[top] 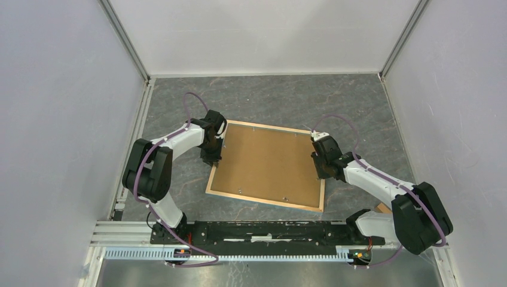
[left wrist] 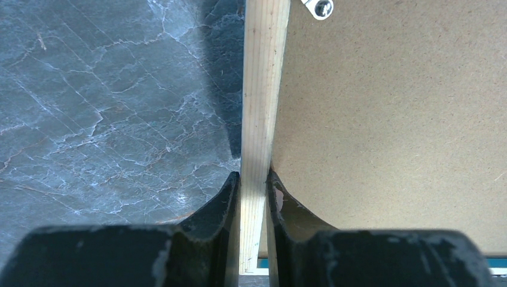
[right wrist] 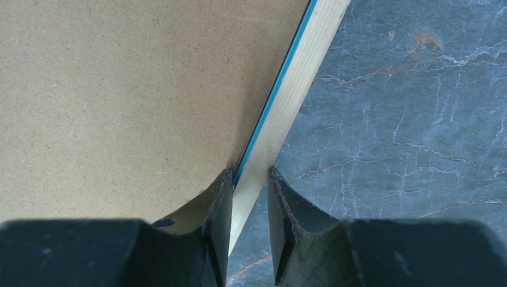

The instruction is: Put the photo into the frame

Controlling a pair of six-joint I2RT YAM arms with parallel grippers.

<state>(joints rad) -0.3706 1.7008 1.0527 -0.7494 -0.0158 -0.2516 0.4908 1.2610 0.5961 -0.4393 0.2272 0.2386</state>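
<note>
The frame point(top: 263, 201) lies back side up on the grey marbled table, and the plain brown backing board point(top: 269, 161) fills it. The photo is hidden. My left gripper point(top: 214, 160) is at the frame's left edge. In the left wrist view it point(left wrist: 254, 176) is shut on the light wood rim point(left wrist: 263, 89), a finger pressed on each side. My right gripper point(top: 318, 174) is at the right edge. In the right wrist view it point(right wrist: 251, 173) straddles the rim point(right wrist: 293, 84), which runs at a slant between the fingertips and touches both. A thin blue line edges the rim there.
A small metal clip point(left wrist: 320, 7) sits on the backing board by the left rim. White enclosure walls stand on three sides of the table. A metal rail point(top: 239, 242) carries both arm bases at the near edge. A small brown piece point(top: 382, 207) lies by the right arm's base.
</note>
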